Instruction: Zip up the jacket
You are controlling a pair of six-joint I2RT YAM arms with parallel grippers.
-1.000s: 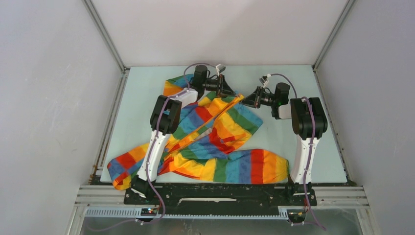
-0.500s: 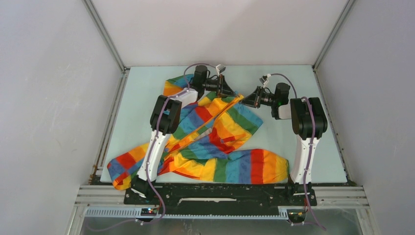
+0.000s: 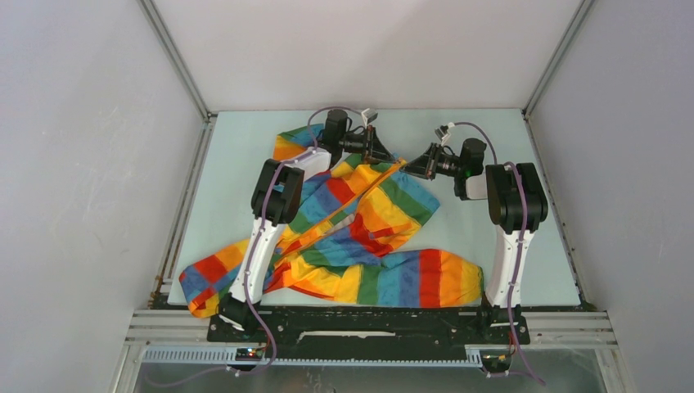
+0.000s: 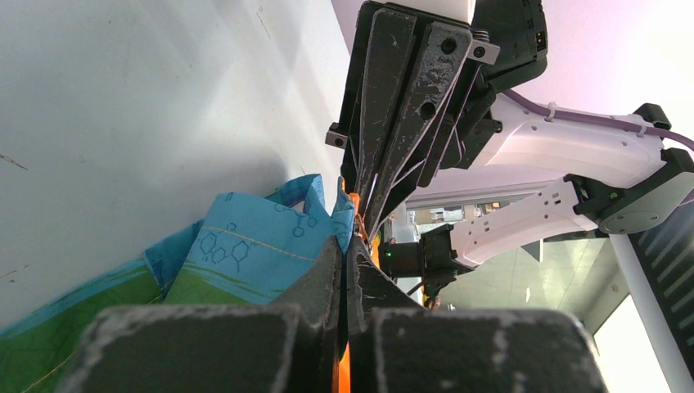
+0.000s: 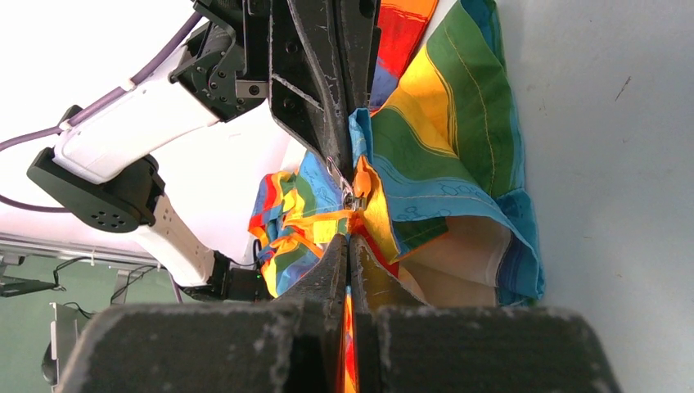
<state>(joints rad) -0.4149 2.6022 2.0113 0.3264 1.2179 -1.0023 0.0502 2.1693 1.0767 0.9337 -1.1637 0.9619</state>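
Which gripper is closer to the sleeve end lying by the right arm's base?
Right. The right gripper pinches the jacket beyond and left of that sleeve end; the left gripper sits farther back and farther left.

text: none legible — labels: none — numbers: none

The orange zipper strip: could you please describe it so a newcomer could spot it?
On the pale table lies a soft jacket in wide rainbow stripes. Its orange zipper strip runs diagonally from the far end, pinched by the left gripper and right gripper, towards the near left. It alone is narrow and single-coloured.
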